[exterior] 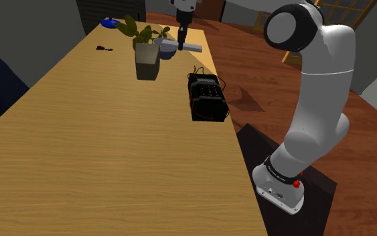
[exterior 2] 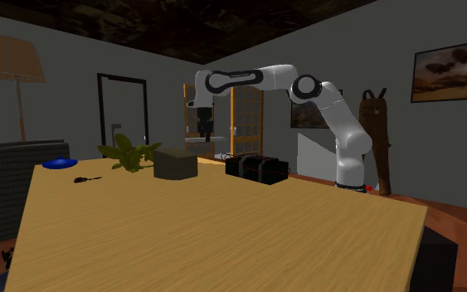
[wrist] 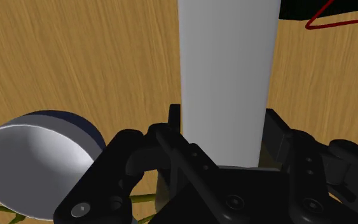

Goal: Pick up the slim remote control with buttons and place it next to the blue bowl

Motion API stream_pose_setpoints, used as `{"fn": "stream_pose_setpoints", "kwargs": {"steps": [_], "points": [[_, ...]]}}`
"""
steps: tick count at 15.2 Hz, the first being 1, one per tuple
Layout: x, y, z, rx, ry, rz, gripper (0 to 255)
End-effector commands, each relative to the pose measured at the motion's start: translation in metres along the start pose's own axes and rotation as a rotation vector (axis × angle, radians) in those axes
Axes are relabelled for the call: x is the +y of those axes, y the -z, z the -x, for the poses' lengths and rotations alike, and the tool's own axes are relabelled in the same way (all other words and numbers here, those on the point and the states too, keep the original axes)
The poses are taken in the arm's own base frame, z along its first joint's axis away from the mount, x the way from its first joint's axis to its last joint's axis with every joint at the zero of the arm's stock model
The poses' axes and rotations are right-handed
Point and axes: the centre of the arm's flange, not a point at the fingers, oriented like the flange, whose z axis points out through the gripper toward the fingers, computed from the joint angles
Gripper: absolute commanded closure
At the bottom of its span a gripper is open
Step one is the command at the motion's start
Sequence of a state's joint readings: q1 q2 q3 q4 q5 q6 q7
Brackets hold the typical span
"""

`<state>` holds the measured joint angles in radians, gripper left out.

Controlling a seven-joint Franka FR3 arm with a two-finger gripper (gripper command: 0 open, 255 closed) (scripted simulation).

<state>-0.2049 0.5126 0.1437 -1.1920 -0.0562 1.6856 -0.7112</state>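
We see the black gripper (wrist: 225, 127) pinching the remote (wrist: 228, 63) between its two fingers (wrist: 173, 124). The remote is a long, flat, plain grey bar, and it sticks out past the fingers over the wooden table (exterior: 100, 154).

In the shoulder view, the gripper (exterior: 182, 39) hangs over the far end of the table. The remote (exterior: 190, 47) reaches out from it toward 3 o'clock. We cannot tell if the remote touches the table.

The bowl (exterior: 165, 47) sits just beside the remote, at 9 o'clock from it. In the wrist view, the bowl (wrist: 34, 159) is dark blue outside and grey inside, close by the gripper.

A green plant in a square pot (exterior: 147, 64) stands at 7 o'clock from the bowl, right beside it. A black box with wires (exterior: 207, 97) lies near the table edge, at 5 o'clock from the remote.

Far off at 10 o'clock from the pot we see a small dark thing (exterior: 103, 48) and a flat blue dish (exterior: 110, 23).
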Motion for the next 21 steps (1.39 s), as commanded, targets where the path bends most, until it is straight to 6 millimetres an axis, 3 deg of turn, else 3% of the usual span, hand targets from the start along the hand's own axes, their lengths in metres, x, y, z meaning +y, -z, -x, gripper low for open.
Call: {"fn": "stream_pose_setpoints", "kwargs": {"steps": [1, 4, 21], "points": [[0.026, 0.001, 0.005, 0.000, 0.001, 0.000, 255], [0.060, 0.002, 0.014, 0.000, 0.001, 0.000, 255], [0.061, -0.088, 0.014, 0.000, 0.001, 0.000, 255]]}}
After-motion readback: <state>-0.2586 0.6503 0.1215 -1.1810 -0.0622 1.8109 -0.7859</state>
